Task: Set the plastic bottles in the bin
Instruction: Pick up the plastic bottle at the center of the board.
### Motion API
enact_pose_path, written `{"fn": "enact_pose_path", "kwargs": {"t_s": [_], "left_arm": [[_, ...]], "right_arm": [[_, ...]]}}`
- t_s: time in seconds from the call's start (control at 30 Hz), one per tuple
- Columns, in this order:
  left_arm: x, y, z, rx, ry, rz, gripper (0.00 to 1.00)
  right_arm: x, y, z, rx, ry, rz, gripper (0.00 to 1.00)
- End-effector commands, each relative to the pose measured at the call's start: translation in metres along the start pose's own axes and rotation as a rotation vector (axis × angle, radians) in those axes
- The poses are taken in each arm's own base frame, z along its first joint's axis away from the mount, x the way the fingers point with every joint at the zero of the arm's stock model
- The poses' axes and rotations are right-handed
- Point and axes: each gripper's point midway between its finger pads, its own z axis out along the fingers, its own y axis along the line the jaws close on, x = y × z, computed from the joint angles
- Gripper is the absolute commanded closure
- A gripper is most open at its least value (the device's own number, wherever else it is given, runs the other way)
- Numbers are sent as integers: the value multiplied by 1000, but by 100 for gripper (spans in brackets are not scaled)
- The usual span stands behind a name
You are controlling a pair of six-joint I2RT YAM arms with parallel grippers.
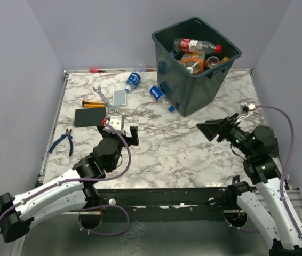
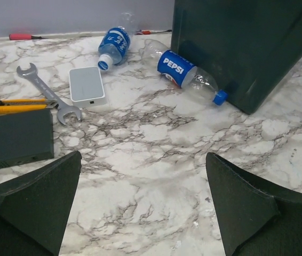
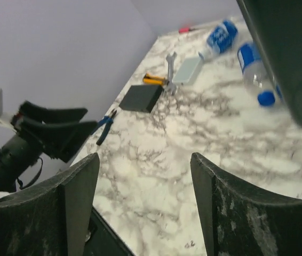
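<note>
While stretched forward well above the table, left end effector [image 2: 143, 156] gapes empty; right end effector [image 3: 144, 157] likewise.

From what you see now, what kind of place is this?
Probably a robot test cell: marble-pattern table boxed by plain grey walls, left arm and right arm mounted at its near edge.

The top external view looks steeply down from high at the near side, taking in the whole counter [image 1: 167, 154] up to the far wall. The left wrist view sits well above the counter, facing the far edge past the left pincer [image 2: 143, 156]. The right wrist view, tilted, looks leftward along the counter past the right pincer [image 3: 144, 157]. All three share the Pepsi bottle [image 2: 177, 68] beside the bin [image 2: 236, 48], the wrench [image 2: 47, 93] and the pale slab [image 2: 87, 85].
</note>
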Motion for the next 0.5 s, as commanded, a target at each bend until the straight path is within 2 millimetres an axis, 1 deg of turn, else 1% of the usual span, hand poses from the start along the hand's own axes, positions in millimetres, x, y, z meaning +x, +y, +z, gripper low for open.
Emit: {"fn": "enact_pose_path", "kwargs": {"t_s": [0.0,0.07,0.1,0.13,0.2,0.27,0.4,0.47], "left_arm": [[-7,-34,27,72,89,-86,1],[-1,-46,48,97,152,-152,1],[2,-49,60,108,187,-203,1],[7,-52,72,113,220,-265,1],[13,-56,92,117,265,-373,1],[13,-61,108,122,258,-460,1],[4,-77,130,175,167,-613,1],[2,-86,140,205,150,-657,1]], "right_arm": [[55,-19,-17,59,88,186,24],[64,-34,-21,121,49,266,18],[68,-40,-22,148,31,309,13],[73,-44,-23,161,23,346,2],[84,-48,-23,163,42,388,0],[101,-55,-25,192,91,425,0],[124,-63,-29,208,132,478,0],[135,-59,-32,167,167,459,0]]}}
